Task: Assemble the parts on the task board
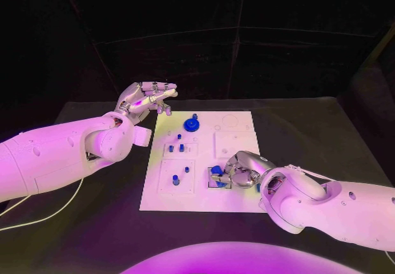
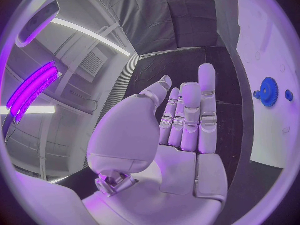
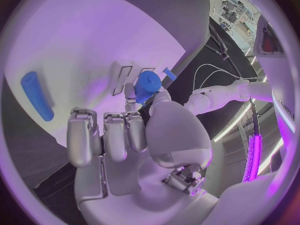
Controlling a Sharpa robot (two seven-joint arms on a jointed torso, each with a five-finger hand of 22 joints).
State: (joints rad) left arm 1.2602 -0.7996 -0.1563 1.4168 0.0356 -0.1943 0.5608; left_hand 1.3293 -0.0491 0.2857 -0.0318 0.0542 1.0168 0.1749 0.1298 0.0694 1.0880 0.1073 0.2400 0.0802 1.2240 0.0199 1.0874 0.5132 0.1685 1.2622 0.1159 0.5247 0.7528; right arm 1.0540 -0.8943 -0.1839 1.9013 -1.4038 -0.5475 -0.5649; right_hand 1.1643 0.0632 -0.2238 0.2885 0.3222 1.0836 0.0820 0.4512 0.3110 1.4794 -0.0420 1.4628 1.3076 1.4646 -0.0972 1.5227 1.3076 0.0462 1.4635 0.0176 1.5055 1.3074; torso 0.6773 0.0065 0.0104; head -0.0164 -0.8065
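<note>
Blue part sits pinched in our right hand over the task board's near half; seating it comes next, we think. Left hand hovers spread above the desk.

The silver right hand is over the near part of the flat white task board, so the board under it is hidden. A round blue part sits at its fingertips in the right wrist view (its lower half is behind the fingers), and the hand holds it. The small blue pegs on the board are too tiny to make out their shapes. The board runs off the picture's edge in the left wrist view.
</note>
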